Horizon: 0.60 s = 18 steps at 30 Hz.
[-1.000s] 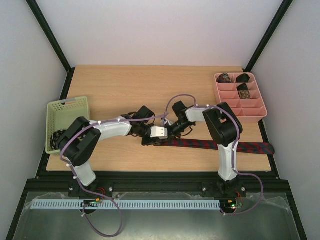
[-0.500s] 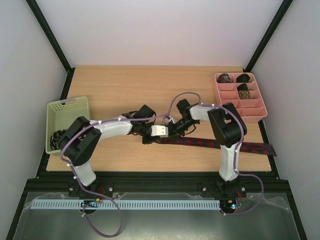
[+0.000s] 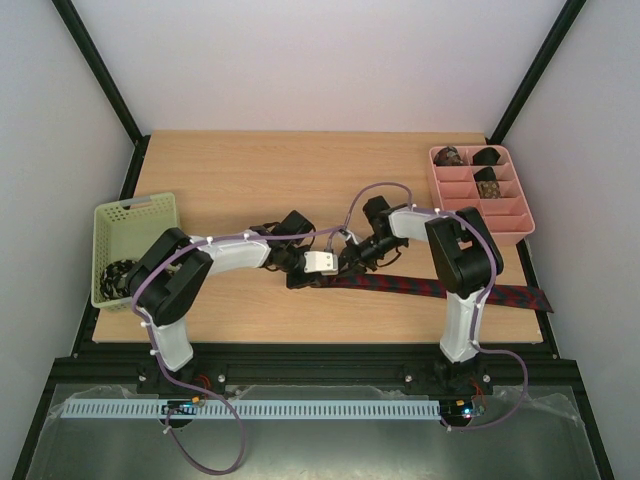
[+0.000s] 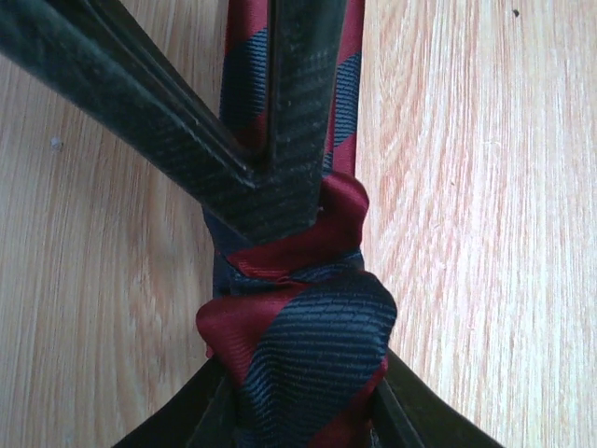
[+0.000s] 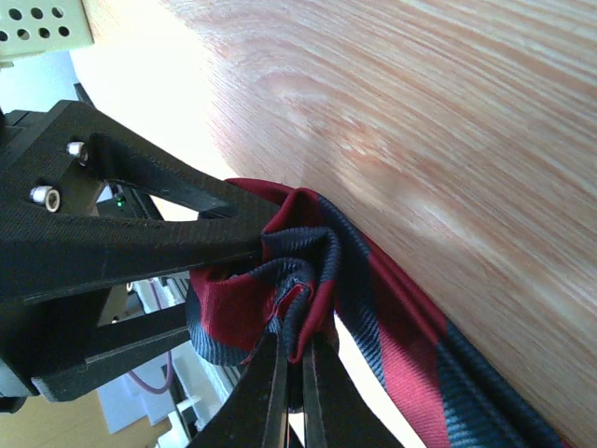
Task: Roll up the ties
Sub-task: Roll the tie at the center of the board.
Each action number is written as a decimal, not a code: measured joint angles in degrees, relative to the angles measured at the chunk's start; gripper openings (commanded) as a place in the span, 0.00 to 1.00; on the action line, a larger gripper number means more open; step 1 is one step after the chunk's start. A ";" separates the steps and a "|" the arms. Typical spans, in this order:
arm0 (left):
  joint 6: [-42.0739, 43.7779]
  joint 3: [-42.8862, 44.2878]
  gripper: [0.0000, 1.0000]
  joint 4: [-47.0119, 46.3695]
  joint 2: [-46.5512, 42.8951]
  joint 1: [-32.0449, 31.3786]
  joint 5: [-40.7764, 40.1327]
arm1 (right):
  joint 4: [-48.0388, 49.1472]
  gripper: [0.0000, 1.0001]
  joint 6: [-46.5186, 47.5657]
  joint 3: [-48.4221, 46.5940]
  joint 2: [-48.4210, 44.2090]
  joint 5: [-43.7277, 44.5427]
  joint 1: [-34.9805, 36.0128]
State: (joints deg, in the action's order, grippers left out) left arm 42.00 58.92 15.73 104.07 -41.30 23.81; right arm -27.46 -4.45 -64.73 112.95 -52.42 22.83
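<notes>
Both arms meet just below the middle of the overhead view. The red-and-navy tie (image 3: pixel 400 285) lies flat on the table (image 3: pixel 250 180), stretching from that meeting point out to the right edge, and its left end is bunched into a loose roll. The left gripper (image 4: pixel 298 415) is closed against both sides of that roll. The right gripper (image 5: pixel 294 373) faces it, fingers pinched together on a fold of the same bunch. Upper right, the pink tray (image 3: pixel 510 225) carries four rolled ties (image 3: pixel 487 182) in its top compartments. At the left edge, the green basket (image 3: pixel 135 225) holds a dark tie (image 3: pixel 115 272).
</notes>
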 measured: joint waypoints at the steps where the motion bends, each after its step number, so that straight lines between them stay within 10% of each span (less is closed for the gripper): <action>1: -0.11 0.00 0.31 0.04 0.00 0.00 0.11 | 0.02 0.03 -0.04 0.00 0.24 0.04 -0.02; 18: -8.48 -0.04 0.35 -7.76 0.37 -0.04 6.80 | 0.61 0.02 0.44 0.09 3.63 1.22 0.55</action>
State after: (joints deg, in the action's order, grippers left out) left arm 33.52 58.87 7.97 104.44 -41.34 30.61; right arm -26.85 -4.01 -64.64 116.57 -51.20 23.38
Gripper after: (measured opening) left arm 0.339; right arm 0.032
